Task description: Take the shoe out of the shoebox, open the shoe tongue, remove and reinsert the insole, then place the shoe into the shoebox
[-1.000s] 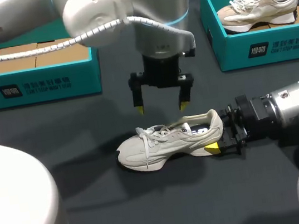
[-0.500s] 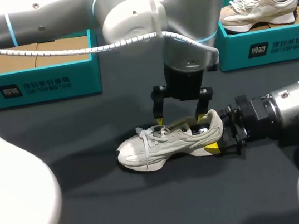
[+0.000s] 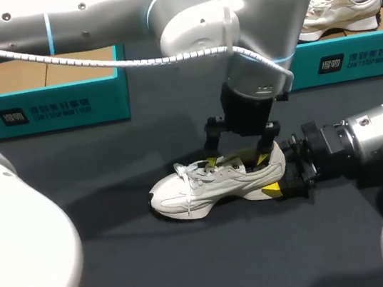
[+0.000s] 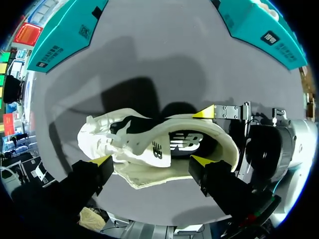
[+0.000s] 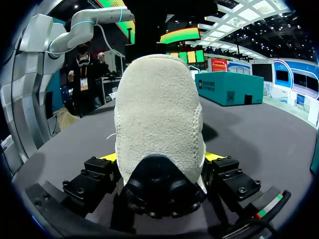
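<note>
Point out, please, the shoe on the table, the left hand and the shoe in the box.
shoe on the table (image 3: 205,185): head view, its side panel.
left hand (image 4: 151,160): left wrist view, midway between its fingertips.
shoe in the box (image 3: 347,4): head view, its side.

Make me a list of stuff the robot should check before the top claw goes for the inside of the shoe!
1. Shoe is out of its box, standing on its sole on the table: ok.
2. Right claw pinches the heel from both sides so the shoe won't slide: ok.
3. Left claw is open, right over the shoe's opening: ok.
4. Insole is lying inside the shoe where it can be seen: ok.
5. The opening is wide enough for the left claw to get in: cannot tell.
</note>
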{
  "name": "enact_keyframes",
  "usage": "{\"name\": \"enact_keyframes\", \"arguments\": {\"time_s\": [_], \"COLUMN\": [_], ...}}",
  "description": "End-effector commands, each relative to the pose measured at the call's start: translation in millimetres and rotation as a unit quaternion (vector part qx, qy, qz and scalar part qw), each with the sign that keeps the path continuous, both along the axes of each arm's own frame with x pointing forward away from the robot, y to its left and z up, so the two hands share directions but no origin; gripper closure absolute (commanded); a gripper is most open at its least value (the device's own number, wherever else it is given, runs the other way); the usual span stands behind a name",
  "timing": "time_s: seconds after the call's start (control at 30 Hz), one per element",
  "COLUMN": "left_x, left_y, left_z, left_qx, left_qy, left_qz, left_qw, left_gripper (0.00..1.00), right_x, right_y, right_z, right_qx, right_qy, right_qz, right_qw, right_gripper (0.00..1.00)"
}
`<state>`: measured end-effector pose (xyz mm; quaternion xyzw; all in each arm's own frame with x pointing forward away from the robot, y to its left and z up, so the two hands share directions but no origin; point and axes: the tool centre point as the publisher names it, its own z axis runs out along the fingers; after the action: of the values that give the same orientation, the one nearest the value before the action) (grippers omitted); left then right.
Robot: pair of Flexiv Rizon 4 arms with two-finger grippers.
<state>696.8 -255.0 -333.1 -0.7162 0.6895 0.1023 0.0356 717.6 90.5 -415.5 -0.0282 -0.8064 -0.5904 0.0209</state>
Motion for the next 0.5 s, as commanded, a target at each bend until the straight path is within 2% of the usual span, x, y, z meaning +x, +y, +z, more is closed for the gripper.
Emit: {"name": "enact_keyframes", "arguments": {"time_s": [0.03, 0.5], "left_x": [-0.6, 5.0], "left_y": [0.3, 1.1], "left_z": [-7.0, -26.7], "left_qx": [0.005, 0.032], "left_qy": [0.001, 0.004], "left_qz": [-0.002, -0.005], "left_qw": [1.0, 0.999], "left_gripper": [0.0, 0.0], "right_x": [0.4, 0.4], "right_y": [-0.2, -0.2], "right_z": [-0.6, -0.6], "right_qx": [-0.001, -0.001], "right_qy": [0.0, 0.0], "right_qz": [0.0, 0.0], "right_qw": [1.0, 1.0], "right_gripper": [1.0, 1.0]}}
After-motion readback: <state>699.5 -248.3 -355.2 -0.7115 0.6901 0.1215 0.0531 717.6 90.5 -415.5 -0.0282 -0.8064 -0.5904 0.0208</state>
